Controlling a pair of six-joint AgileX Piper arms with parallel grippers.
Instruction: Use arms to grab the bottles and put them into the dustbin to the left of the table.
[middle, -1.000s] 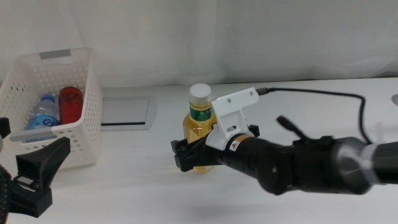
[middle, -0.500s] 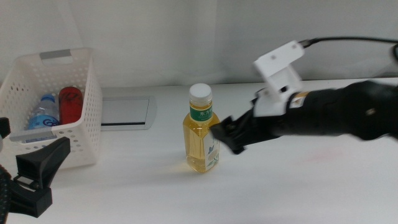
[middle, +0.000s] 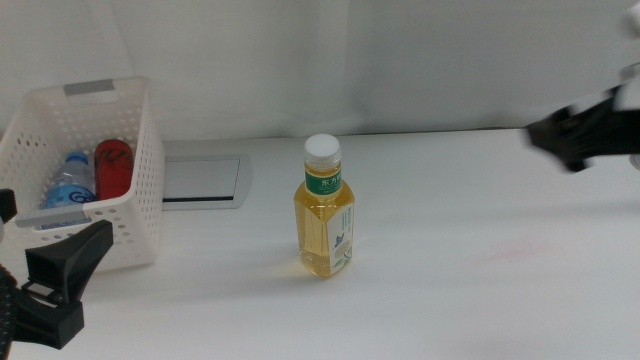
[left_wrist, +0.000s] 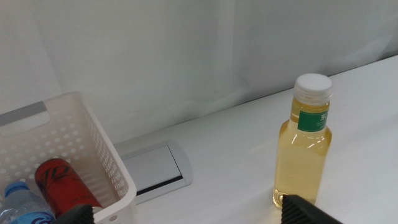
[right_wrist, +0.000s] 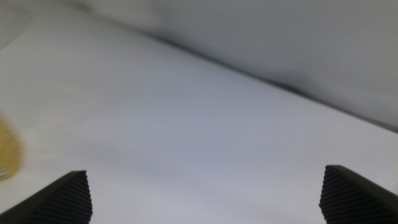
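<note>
While upright mid-table, yellow btl (middle: 325, 215) well apart from R fingers (middle: 575, 135) (spread).

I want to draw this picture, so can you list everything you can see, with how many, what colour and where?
yellow-drink bottle: one, yellow with white cap, upright mid-table.
water bottle: one, clear with blue cap, inside the basket.
soda can: one, red, inside the basket beside the water bottle.
basket: one, white, at the table's left.
cable hatch: one, grey, set into the table beside the basket.
table: one, white.
left end effector: black, open, bottom-left corner.
right end effector: black, open, right edge.
</note>
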